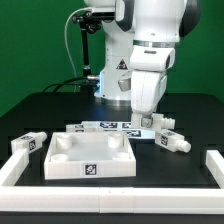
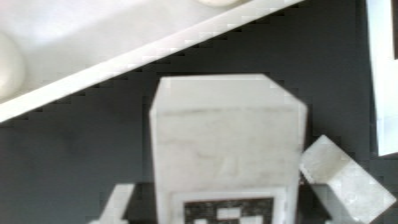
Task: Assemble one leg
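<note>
The claw (image 1: 143, 118) straddles 1 leg (image 2: 226, 130) toward the bench's (image 1: 40, 110) back edge, clamped on it.

The exterior view is bright and even, lit from above: the arm (image 1: 150, 60) and the tray (image 1: 60, 166) come close to washing out against the black table (image 1: 45, 105), the shadows beneath them are short and soft, and a faint sheen lies on the arm's shell. That picture is small and grainy, but the tray tag (image 1: 92, 170) still reads as a black border with a white pattern inside. The wrist view is dimmer and blurred throughout: the leg (image 2: 228, 140) is a soft grey-white block with mottled noise, the leg tag (image 2: 231, 210) is smeared at its edges, and the white strip (image 2: 143, 60) behind glares without detail.
</note>
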`<state>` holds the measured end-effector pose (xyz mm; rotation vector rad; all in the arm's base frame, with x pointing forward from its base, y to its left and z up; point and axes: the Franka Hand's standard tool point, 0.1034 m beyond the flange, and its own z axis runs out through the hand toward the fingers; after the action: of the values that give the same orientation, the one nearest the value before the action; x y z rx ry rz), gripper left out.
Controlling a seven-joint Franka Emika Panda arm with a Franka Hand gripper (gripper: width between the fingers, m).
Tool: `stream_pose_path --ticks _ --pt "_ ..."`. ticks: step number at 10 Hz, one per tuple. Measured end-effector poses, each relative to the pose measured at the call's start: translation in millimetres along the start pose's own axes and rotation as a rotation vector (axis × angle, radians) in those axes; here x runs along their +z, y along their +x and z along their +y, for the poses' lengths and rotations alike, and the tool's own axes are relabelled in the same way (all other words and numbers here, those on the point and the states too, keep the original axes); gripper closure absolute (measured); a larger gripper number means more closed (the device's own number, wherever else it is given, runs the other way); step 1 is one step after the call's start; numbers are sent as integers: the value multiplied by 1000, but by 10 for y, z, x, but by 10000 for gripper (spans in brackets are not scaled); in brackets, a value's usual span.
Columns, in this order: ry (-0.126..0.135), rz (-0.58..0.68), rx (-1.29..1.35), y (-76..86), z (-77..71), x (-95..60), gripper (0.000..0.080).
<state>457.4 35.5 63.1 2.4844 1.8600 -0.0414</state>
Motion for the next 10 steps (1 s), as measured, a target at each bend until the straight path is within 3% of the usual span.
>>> stream_pose_path --ticks 3,6,7,10 --pt "2 -1 9 -15 -33 0 520" --pt "31 -6 70 -387 -712 49 520" --pt "48 -13 101 -436 -832 90 520" --pt "46 -13 98 -425 -798 90 520"
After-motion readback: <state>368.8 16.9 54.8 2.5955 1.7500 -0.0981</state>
